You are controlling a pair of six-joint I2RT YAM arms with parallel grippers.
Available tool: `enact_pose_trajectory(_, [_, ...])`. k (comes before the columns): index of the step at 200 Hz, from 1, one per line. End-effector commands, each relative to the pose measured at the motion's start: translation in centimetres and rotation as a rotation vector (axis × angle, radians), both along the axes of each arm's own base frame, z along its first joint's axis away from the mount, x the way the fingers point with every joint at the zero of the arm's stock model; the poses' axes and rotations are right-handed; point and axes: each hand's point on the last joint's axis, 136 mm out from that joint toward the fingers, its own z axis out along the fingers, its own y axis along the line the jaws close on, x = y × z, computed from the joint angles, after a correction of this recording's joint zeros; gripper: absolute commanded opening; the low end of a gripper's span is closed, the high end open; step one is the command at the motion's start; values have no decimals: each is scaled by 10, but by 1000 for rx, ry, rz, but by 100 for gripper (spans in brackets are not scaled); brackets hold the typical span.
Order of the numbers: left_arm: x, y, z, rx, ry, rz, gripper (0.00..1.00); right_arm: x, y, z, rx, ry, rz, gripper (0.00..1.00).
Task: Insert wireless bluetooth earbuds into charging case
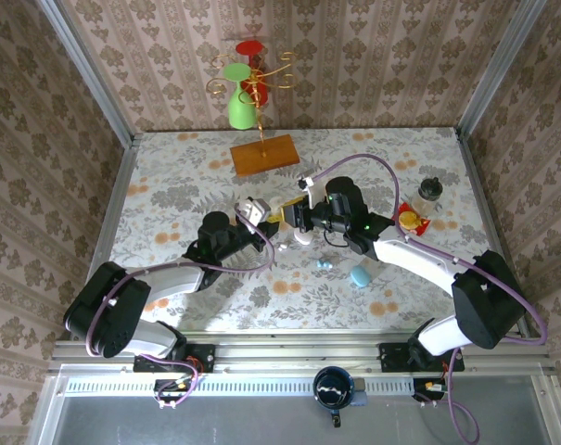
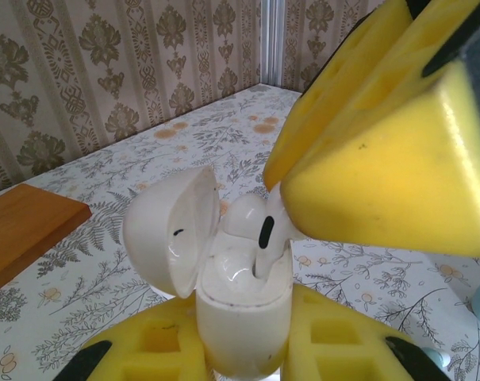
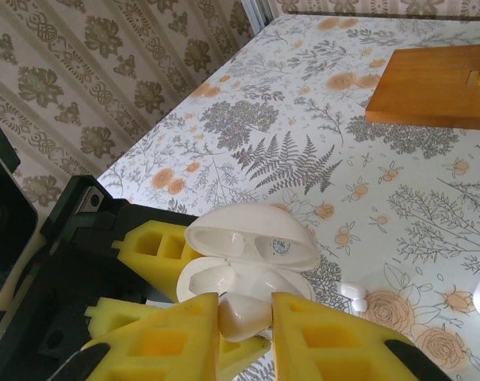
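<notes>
The charging case (image 2: 241, 305) is clamped by the left pincer (image 2: 243, 359); the earbud (image 2: 259, 230), pinched in the right pincer (image 3: 244, 337), could be jammed askew if misaligned.

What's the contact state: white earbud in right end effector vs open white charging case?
Touching. Left wrist view: the earbud has its stem down inside the charging case well.

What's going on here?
The left gripper is clamped on an open white charging case, lid flipped back. The right gripper pinches a white earbud, its stem dipping into the case but not fully seated. Another white bud lies on the table, and a pale blue case sits nearby.
</notes>
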Motion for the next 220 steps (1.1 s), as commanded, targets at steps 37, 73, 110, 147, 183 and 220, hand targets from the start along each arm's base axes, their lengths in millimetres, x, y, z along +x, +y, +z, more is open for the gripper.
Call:
enact_pose_trajectory(37, [-2,-2,28,-65,-57,-13,3,-5,-4,28,59,-48,-11,40])
enact_pose_trajectory(73, [-3,-1,20,-55,-58,-16,3,-8,-12,43,100,-58,-17,44])
enact_pose_trajectory(110, [-18,-6,21,-46,-99,-102,4,4,-28,39,124,16,-82,44])
enact_pose_trajectory(147, [-21,-5,27,-58,-116,-105,4,3,-27,26,81,57,-55,42])
enact_pose_trajectory(183, [-23,-5,32,-64,-124,-111,5,-1,-26,16,63,79,-32,42])
enact_pose_trajectory(220, [-25,-5,35,-62,-135,-121,5,-6,-23,16,67,89,-4,41])
